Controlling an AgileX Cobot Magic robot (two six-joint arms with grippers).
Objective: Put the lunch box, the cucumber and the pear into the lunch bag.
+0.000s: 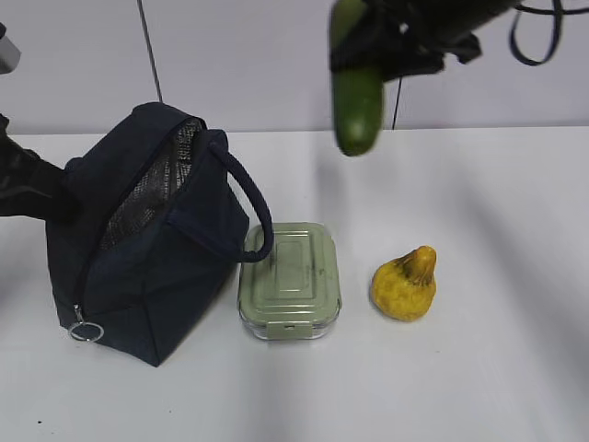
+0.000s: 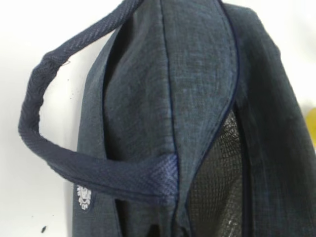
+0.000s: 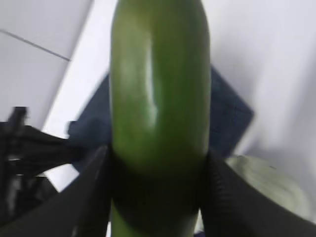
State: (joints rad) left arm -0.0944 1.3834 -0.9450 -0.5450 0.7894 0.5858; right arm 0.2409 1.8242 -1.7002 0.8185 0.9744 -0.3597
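Observation:
The navy lunch bag [image 1: 152, 267] stands at the left, its top unzipped and its dark mesh lining [image 1: 147, 198] showing. The lunch box [image 1: 290, 281] with a sage-green lid lies just right of the bag. The pear [image 1: 405, 284] lies right of the box. My right gripper [image 1: 363, 55] is shut on the cucumber [image 1: 357, 106] and holds it high in the air, hanging down, behind the box. In the right wrist view the cucumber [image 3: 158, 89] sits between both black fingers [image 3: 94, 192]. My left gripper [image 1: 37, 189] is against the bag's left side; its jaws are hidden. The bag [image 2: 197, 74] fills the left wrist view.
A bag handle [image 1: 258, 207] loops over the lunch box's left edge. The silver zipper ring [image 1: 86, 330] hangs at the bag's front corner. The other handle [image 2: 49, 148] arches out on the bag's far side. A white table [image 1: 497, 368] carries everything.

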